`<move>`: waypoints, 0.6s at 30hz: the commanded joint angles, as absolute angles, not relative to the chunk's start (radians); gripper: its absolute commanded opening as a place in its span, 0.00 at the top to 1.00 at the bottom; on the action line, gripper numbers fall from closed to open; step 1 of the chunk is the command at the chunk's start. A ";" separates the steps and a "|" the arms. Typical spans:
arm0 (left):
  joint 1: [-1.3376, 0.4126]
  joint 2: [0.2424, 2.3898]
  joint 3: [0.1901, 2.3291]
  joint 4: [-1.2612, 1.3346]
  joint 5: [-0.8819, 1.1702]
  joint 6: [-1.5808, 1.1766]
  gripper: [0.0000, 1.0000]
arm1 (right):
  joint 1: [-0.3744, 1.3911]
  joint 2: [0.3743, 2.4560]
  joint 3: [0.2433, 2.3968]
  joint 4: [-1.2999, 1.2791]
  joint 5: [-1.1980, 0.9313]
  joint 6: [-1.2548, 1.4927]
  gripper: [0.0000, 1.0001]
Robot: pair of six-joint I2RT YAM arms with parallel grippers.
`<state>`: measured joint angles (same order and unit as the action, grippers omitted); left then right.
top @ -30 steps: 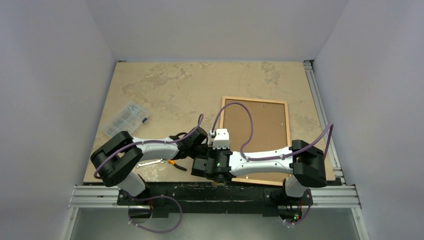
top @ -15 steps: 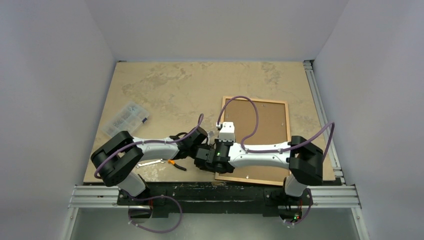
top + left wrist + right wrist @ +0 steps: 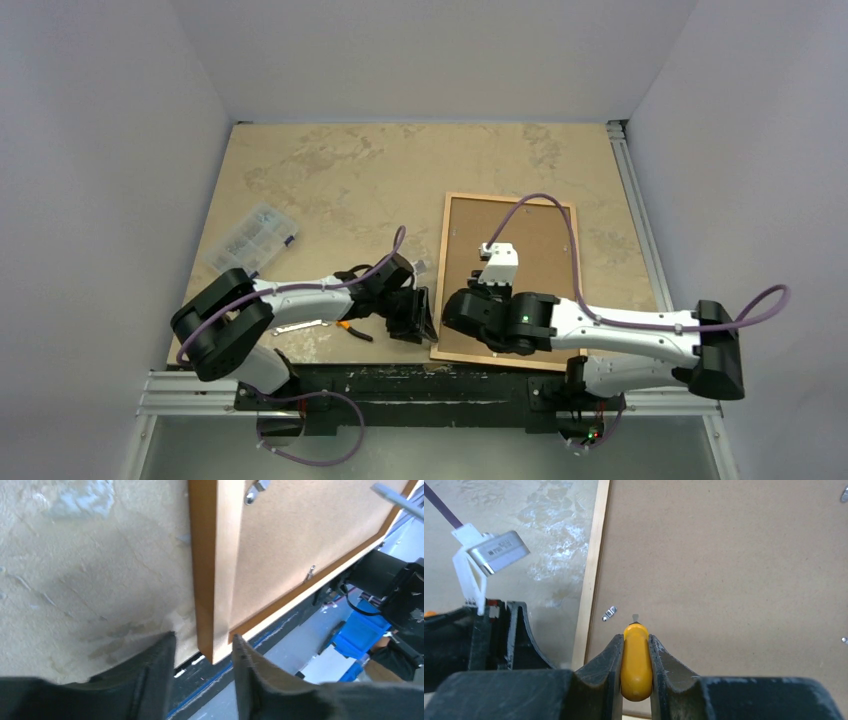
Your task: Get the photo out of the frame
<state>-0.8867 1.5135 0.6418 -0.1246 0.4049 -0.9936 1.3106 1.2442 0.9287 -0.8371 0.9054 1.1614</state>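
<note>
Tabletop: beige marbled board [image 3: 340, 170] between plain pale walls [image 3: 430, 50], with both arms reaching in from its near edge.
Frame: the frame [image 3: 444, 235] is orange-brown wood and lies face down. Its near left corner sits between the left fingers, and the rest spreads ahead of the right fingers.
Photo: the photo [image 3: 535, 255] is inside the moulding, and only its plain brown board back shows, directly ahead of and beneath the right fingertips.
Left gripper: the left gripper [image 3: 202, 647] is low at the table's near edge with its fingers parted and the frame's corner in the gap. One finger stands clear of the wood; the other is very close, and contact cannot be told.
Right gripper: the right gripper [image 3: 635, 640] is clenched on a yellow-handled tool [image 3: 636, 670]. The tool's small metal tip points at the board just past the fingertips.
Clip: a small metal clip [image 3: 609, 613] lies just left of that tip, beside the frame's rail.
Plastic box: a clear compartment box [image 3: 250, 238] sits well apart, beyond and left of the left fingers.
Hand tools: orange-handled pliers [image 3: 352, 328] and a silvery flat tool [image 3: 298, 325] lie behind the left fingers, beside the forearm.
</note>
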 commanded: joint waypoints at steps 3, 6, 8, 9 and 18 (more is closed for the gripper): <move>-0.928 1.478 0.704 -0.259 0.274 -0.876 0.45 | 1.307 1.020 0.761 -0.698 0.813 1.103 1.00; -0.974 1.533 0.795 -0.331 0.225 -0.845 0.43 | 1.306 0.941 0.726 -0.716 0.802 1.119 1.00; -0.984 1.595 0.853 -0.390 0.171 -0.827 0.44 | 1.306 0.886 0.712 -0.742 0.802 1.147 1.00; -0.985 1.620 0.872 -0.404 0.160 -0.814 0.47 | 1.307 0.866 0.708 -0.755 0.805 1.162 1.00; -0.983 1.762 1.039 -0.577 0.067 -0.680 0.75 | 1.307 0.738 0.669 -0.782 0.833 1.195 1.00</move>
